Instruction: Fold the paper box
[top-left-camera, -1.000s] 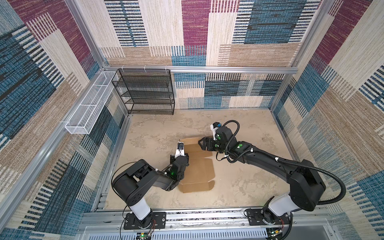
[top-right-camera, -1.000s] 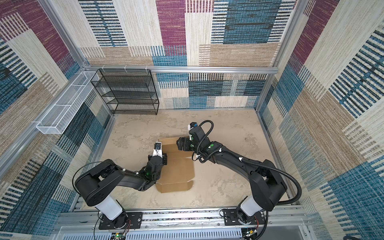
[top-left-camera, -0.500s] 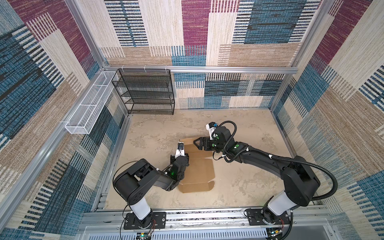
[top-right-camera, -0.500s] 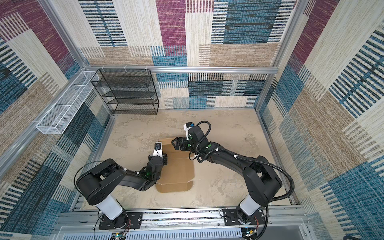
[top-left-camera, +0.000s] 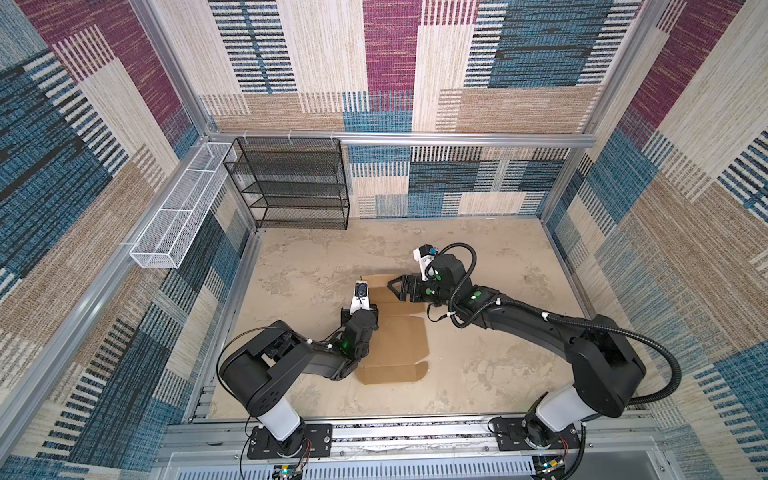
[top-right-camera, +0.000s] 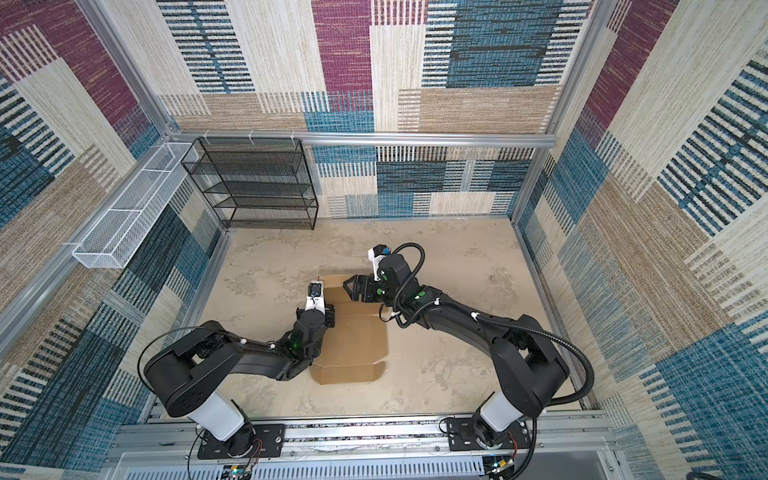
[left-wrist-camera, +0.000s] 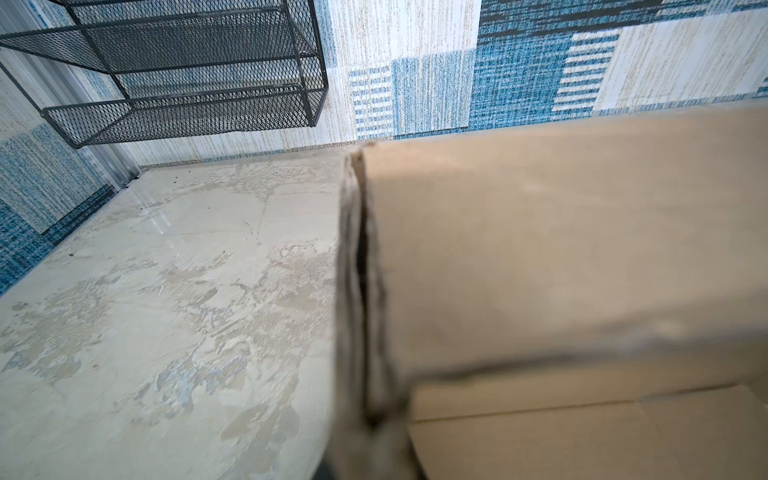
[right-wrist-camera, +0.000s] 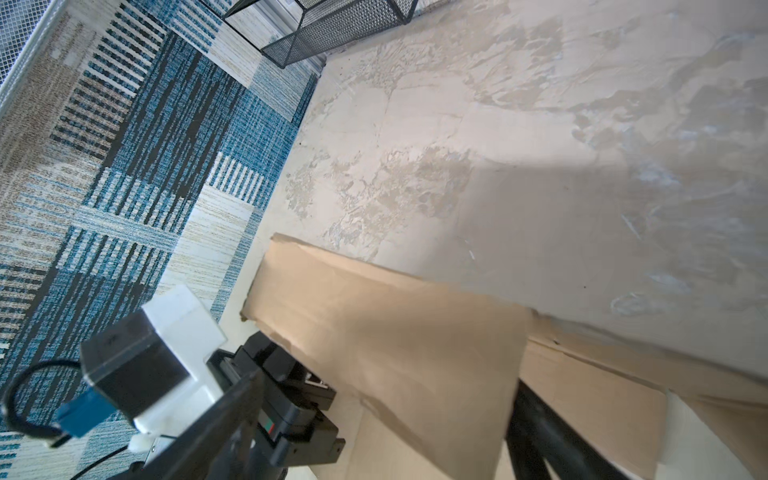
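The paper box (top-left-camera: 399, 345) (top-right-camera: 357, 340) is a brown cardboard sheet lying mid-table, partly folded. My left gripper (top-left-camera: 365, 316) (top-right-camera: 322, 316) sits at its left edge. In the left wrist view it (left-wrist-camera: 365, 449) is shut on a raised, doubled side wall of the box (left-wrist-camera: 361, 270). My right gripper (top-left-camera: 394, 289) (top-right-camera: 349, 289) hovers open over the box's far end. In the right wrist view a raised flap (right-wrist-camera: 395, 353) stands between its spread fingers (right-wrist-camera: 536, 436), and its own midpoint (right-wrist-camera: 386, 449) lies over that flap.
A black mesh shelf rack (top-left-camera: 291, 183) stands at the back left against the wall. A white wire basket (top-left-camera: 178, 208) hangs on the left rail. Patterned walls close in the table on three sides.
My right gripper has moved a little leftward along the box's far end, still open. The left arm and its grip have not moved.
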